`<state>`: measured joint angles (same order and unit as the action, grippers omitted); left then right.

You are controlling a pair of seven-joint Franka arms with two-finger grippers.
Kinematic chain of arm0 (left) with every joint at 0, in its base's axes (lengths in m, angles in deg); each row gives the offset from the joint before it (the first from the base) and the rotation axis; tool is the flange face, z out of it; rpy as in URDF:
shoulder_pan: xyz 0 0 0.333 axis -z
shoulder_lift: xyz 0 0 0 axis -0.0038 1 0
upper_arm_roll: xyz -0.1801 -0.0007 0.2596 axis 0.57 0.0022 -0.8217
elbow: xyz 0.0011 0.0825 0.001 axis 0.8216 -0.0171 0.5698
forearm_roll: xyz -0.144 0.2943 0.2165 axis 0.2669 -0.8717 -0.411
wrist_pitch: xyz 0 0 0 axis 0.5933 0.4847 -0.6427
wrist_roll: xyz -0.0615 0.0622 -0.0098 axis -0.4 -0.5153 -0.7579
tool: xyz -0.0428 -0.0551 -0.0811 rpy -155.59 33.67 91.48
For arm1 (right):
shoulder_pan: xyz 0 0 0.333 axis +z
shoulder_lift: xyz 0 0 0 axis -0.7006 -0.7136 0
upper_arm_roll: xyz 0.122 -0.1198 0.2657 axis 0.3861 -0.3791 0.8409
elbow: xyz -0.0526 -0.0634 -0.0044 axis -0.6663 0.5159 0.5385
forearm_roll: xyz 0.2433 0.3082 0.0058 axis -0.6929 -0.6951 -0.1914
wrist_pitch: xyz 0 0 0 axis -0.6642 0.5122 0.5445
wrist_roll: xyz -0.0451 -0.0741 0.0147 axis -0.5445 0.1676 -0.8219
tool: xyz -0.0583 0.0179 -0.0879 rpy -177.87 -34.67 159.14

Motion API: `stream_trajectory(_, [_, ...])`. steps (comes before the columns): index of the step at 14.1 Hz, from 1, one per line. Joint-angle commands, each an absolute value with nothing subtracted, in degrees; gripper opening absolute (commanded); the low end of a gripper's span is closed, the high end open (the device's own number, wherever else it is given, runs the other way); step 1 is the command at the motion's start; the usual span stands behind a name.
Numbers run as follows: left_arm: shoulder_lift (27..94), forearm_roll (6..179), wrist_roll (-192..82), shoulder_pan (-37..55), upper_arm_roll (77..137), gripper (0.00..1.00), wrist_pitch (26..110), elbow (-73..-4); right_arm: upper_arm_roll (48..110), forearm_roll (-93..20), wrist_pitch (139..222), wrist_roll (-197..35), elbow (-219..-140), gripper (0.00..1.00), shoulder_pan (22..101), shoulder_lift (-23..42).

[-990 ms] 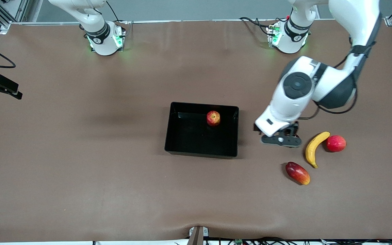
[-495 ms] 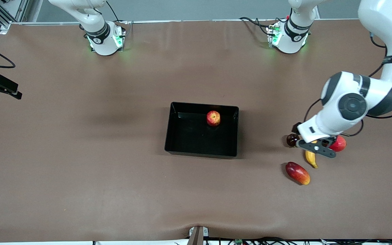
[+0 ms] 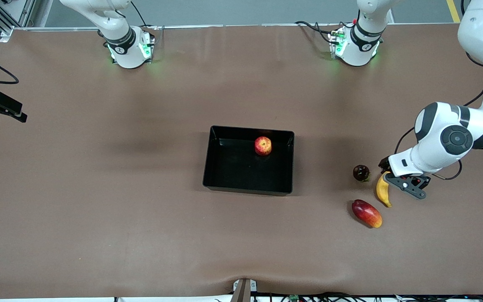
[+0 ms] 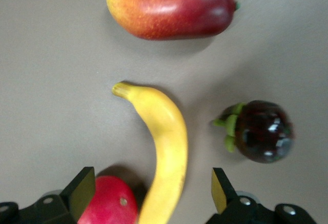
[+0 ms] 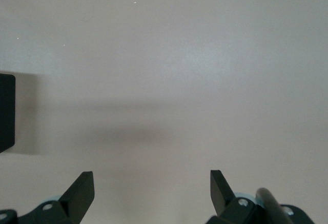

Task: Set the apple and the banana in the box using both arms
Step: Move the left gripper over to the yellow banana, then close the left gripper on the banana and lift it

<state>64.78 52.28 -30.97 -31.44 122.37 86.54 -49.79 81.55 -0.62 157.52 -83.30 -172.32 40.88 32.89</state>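
Hovering over the banana (image 3: 383,190), at the box's (image 3: 290,161) 3 o'clock, the left gripper (image 4: 148,188) has jaws spread. The apple (image 3: 263,146) sits inside. Risk: a finger striking the red fruit (image 4: 107,202) touching the banana. The right gripper (image 5: 148,188) waits, jaws spread.

The apple (image 3: 263,146) is red with yellow streaks, set in the glossy black box (image 3: 224,167) on the plain brown tabletop (image 3: 99,188). The banana (image 3: 383,193) is plain yellow. Beside it lie a red-to-orange mango-like fruit (image 3: 366,213), a dark purple round fruit (image 3: 361,172) with green leaves, and a pinkish-red fruit (image 4: 107,202).
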Motion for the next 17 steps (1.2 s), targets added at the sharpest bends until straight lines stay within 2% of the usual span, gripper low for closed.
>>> stream_trajectory(1, [67.78,48.20,-29.95,-33.18,123.29,1.00,90.84,-50.56,82.32,0.16,156.96,-83.63,-172.17,1.00,39.73,33.20])
stream_trajectory(5, [70.25,48.01,-30.12,-35.28,123.11,0.95,94.62,-52.58,82.32,0.16,156.96,-83.63,-172.17,1.00,39.73,33.20])
stream_trajectory(9, [70.17,48.01,-31.09,-35.38,123.11,0.42,94.72,-54.34,82.32,0.16,156.96,-83.63,-172.17,1.00,39.73,33.20])
stream_trajectory(11, [70.08,48.10,-31.27,-35.38,123.20,0.11,94.63,-54.60,82.32,0.16,156.96,-83.63,-172.17,1.00,39.73,33.20])
stream_trajectory(12, [69.82,48.10,-31.27,-35.38,123.20,0.00,94.63,-54.78,82.32,0.16,156.96,-83.63,-172.17,1.00,39.73,33.20])
stream_trajectory(17, [67.27,48.19,-38.47,-35.38,124.60,0.00,94.10,-56.27,82.32,0.07,156.96,-83.63,-172.17,1.00,39.73,33.20])
